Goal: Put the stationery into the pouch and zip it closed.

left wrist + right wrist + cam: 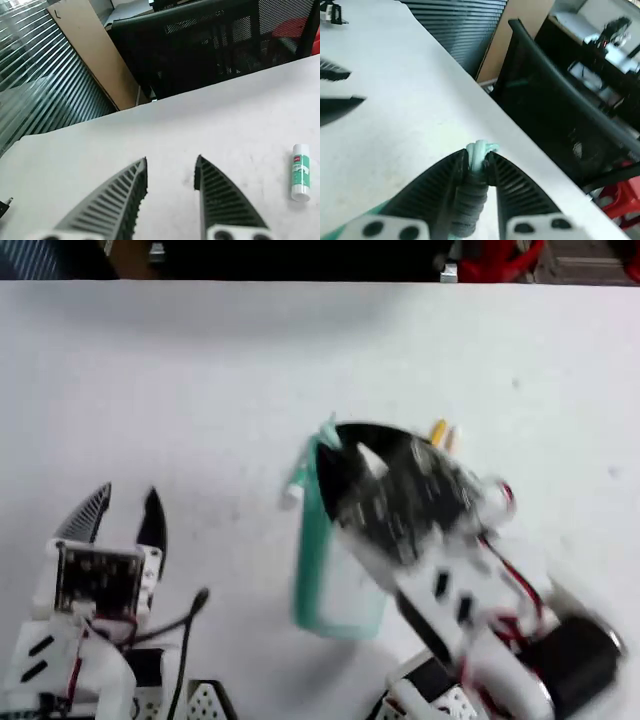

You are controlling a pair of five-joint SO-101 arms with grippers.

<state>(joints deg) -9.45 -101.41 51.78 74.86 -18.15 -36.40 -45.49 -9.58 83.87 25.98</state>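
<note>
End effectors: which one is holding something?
The right end effector; it pinches the teal pouch at one end, while the left end effector sits open and empty.

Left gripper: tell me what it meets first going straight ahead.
Probably nothing: bare table lies ahead of the open left gripper; the glue stick sits off to one side.
</note>
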